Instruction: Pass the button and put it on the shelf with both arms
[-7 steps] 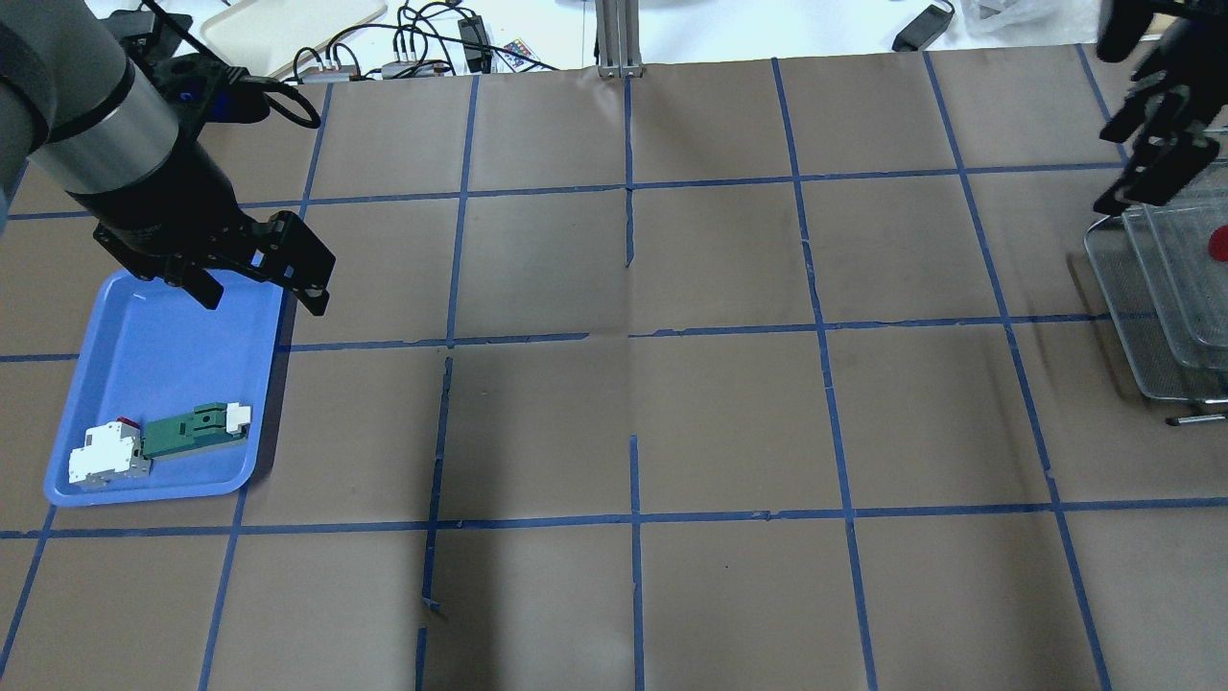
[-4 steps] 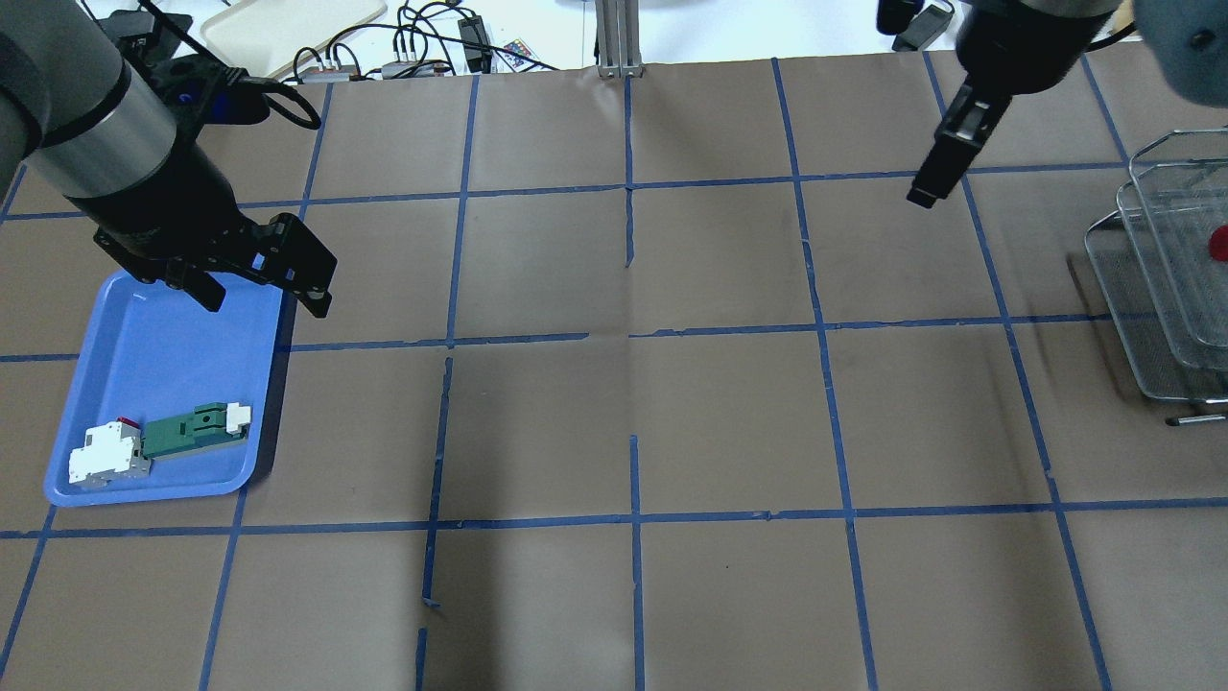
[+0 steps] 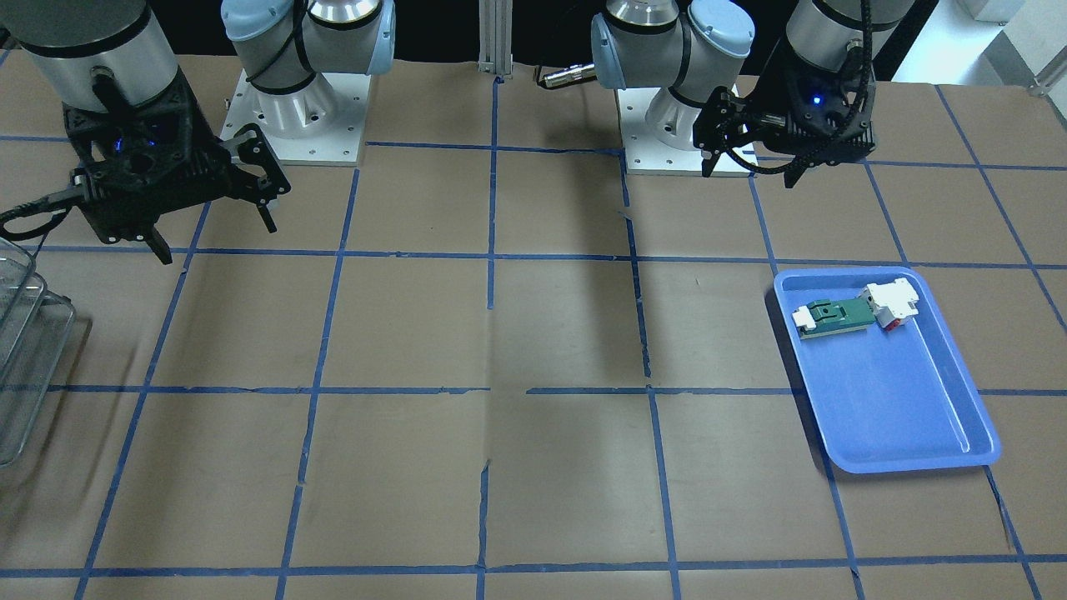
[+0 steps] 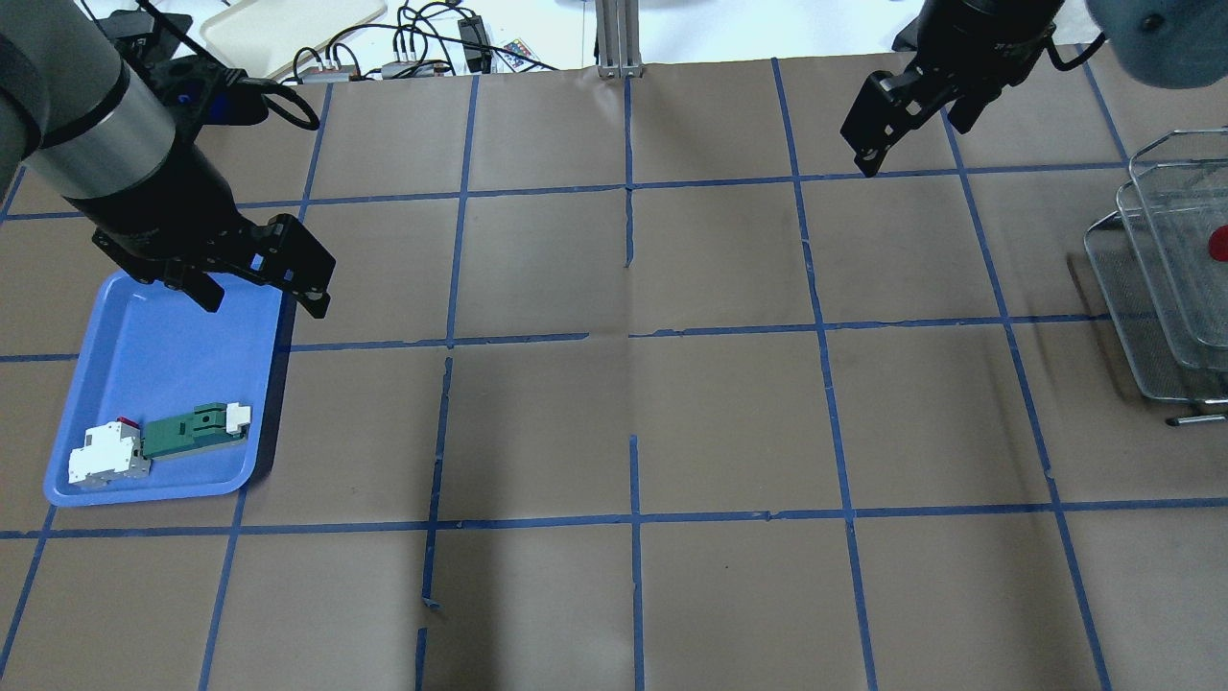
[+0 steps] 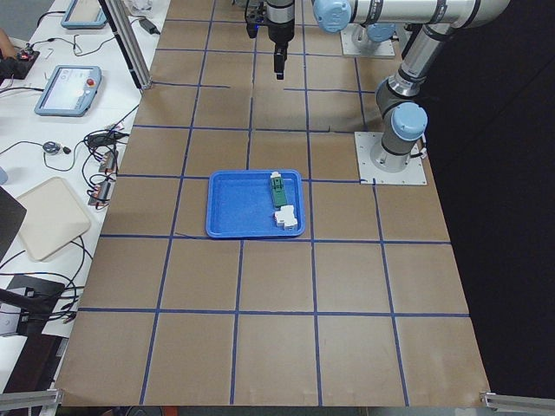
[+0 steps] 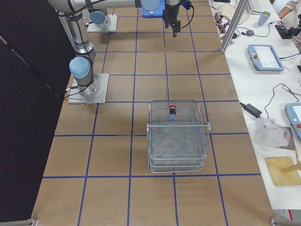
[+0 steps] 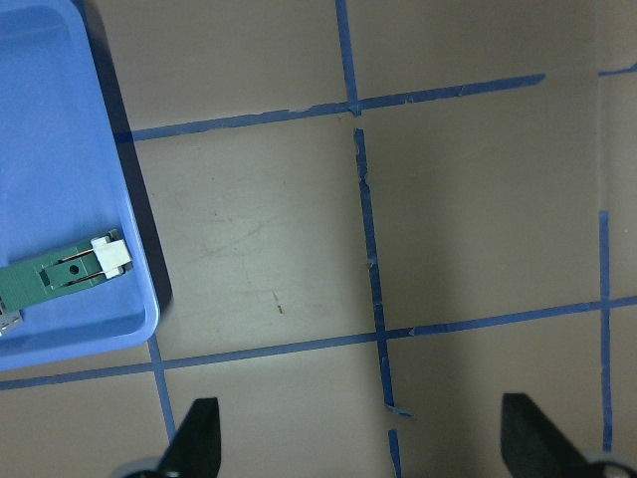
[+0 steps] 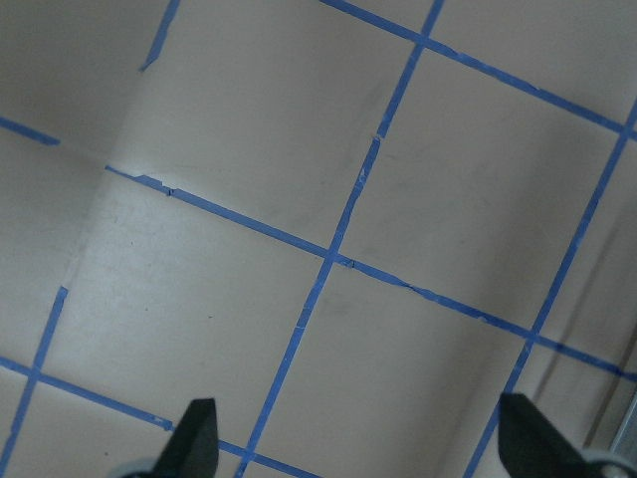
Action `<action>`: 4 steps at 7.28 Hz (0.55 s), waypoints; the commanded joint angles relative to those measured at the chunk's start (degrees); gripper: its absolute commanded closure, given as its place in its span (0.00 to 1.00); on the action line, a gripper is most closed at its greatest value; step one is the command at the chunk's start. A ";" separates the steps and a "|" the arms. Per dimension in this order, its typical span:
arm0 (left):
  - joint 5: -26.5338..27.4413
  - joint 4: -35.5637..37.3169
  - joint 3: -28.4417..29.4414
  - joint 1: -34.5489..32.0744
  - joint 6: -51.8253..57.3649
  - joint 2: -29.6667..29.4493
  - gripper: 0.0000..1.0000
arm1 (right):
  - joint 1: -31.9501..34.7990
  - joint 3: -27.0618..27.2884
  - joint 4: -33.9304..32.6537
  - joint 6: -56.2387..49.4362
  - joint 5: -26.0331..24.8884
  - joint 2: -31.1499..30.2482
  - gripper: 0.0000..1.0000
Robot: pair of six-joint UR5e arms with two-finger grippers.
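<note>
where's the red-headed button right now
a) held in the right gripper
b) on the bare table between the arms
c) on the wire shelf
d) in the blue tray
c: the exterior right view shows the button sitting on the mesh of the shelf, while the right gripper is open with nothing between its fingers.

Right arm (image 4: pixel 993 38) farther from shelf (image 4: pixel 1151 288)

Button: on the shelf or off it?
On it. The button rests on the mesh of the shelf, near one end, with its red head visible in the overhead view too.
</note>
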 commanded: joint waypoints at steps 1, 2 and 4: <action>-0.09 0.07 -0.04 -0.01 -0.03 0.00 0.00 | -0.48 0.21 0.25 12.26 -0.11 -0.06 0.00; 0.09 0.07 -0.04 -0.10 0.06 0.00 0.00 | -0.31 0.82 1.56 20.22 0.15 -0.23 0.00; 0.00 0.07 -0.04 -0.01 0.06 0.00 0.00 | -0.40 1.27 1.05 23.28 -0.11 -1.11 0.00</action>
